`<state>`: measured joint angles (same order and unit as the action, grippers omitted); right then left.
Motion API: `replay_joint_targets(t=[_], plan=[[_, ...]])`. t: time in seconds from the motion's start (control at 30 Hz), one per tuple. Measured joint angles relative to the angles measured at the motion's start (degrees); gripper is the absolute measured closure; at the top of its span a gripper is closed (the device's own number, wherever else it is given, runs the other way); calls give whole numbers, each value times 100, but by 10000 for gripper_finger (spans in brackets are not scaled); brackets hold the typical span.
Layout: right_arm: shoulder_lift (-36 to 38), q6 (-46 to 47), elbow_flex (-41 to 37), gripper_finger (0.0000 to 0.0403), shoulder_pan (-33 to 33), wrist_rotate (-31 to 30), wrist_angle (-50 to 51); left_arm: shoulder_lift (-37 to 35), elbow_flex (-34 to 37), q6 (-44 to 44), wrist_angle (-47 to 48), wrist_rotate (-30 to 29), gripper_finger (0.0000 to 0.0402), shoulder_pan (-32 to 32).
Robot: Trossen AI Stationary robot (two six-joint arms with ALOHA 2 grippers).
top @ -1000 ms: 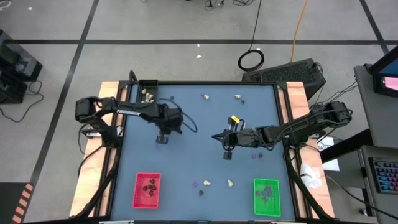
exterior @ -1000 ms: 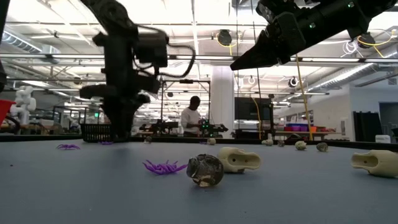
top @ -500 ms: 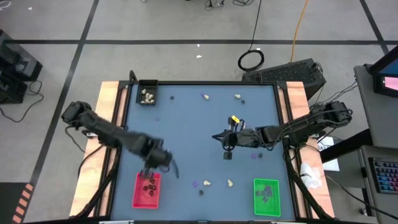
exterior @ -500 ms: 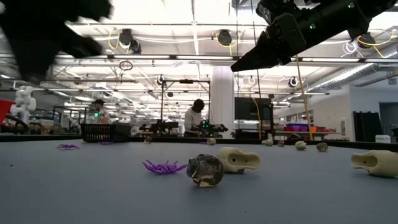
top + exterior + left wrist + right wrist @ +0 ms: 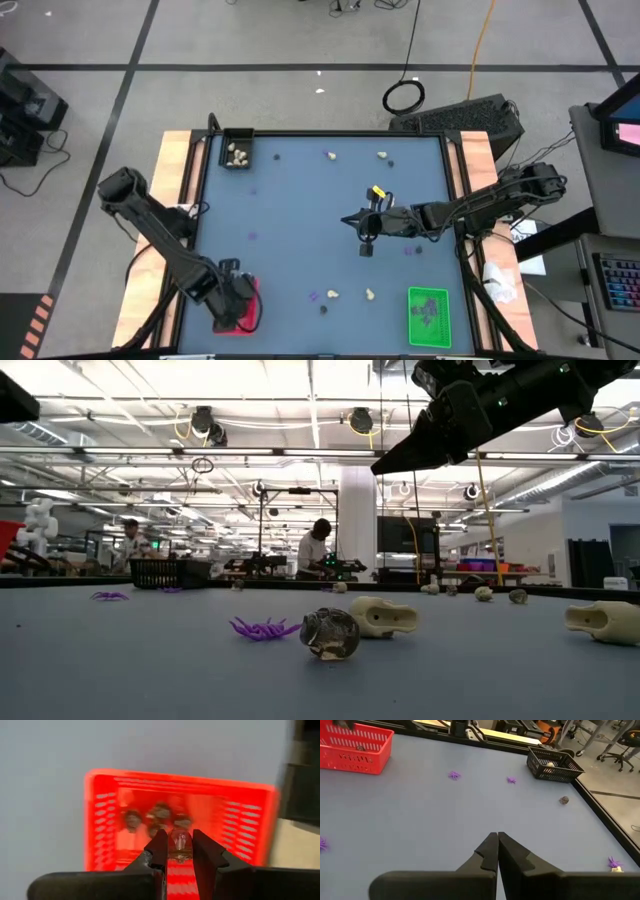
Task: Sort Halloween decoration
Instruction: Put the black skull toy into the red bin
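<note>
From above, the left pincer (image 5: pixel 238 305) hangs over the red tray (image 5: pixel 246 318) at the near left corner of the tabletop (image 5: pixel 300 230), hiding most of it. The right pincer (image 5: pixel 366 243) waits above the middle of the tabletop, well apart from all three trays. A green tray (image 5: pixel 428 316) with dark purple bits in it sits near the right corner; a black tray (image 5: pixel 237 152) at the far left corner holds cream lumps (image 5: pixel 238 155). Loose trinkets lie between the two pincers and beyond the right one.

At tabletop level, a purple spider (image 5: pixel 262 628), a dark skull (image 5: pixel 330 634) and a cream lump (image 5: pixel 385 617) lie close together, the skull touching or just beside the cream lump. The right arm shows overhead.

From the left wrist, the pincer's fingers (image 5: pixel 158 847) are closed narrowly on a small dark trinket (image 5: pixel 180 843), held directly above the red tray, where several dark lumps (image 5: pixel 155 814) already lie. The likely slip from here is release: the trinket looks round and may bounce on the slotted floor or roll, and a drop from too high or too near the rim could send it back onto the tabletop. It might also cling to one finger as they part.

From the right wrist, that pincer's fingers (image 5: pixel 490 851) are pressed together, holding nothing; purple spiders (image 5: pixel 454 775) and a dark lump (image 5: pixel 564 800) lie ahead of it.
</note>
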<state>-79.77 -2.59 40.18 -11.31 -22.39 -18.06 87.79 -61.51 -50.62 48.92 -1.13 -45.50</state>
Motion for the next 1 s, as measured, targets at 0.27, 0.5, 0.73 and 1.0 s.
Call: replay_joint_targets(t=[0.27, 0.5, 0.73, 1.0], plan=[[0, 40, 0, 403, 0, 0, 22, 627, 6, 13, 19, -93, 354, 227], [0, 44, 0, 403, -2, 0, 37, 712, 6, 190, 5, -29, 352, 306], [0, 94, 0, 403, -2, 0, 66, 712, 6, 190, 7, 46, 264, 307], [0, 163, 5, 403, -7, 173, 77, 657, -438, 582, 888, 283, 241, 299]])
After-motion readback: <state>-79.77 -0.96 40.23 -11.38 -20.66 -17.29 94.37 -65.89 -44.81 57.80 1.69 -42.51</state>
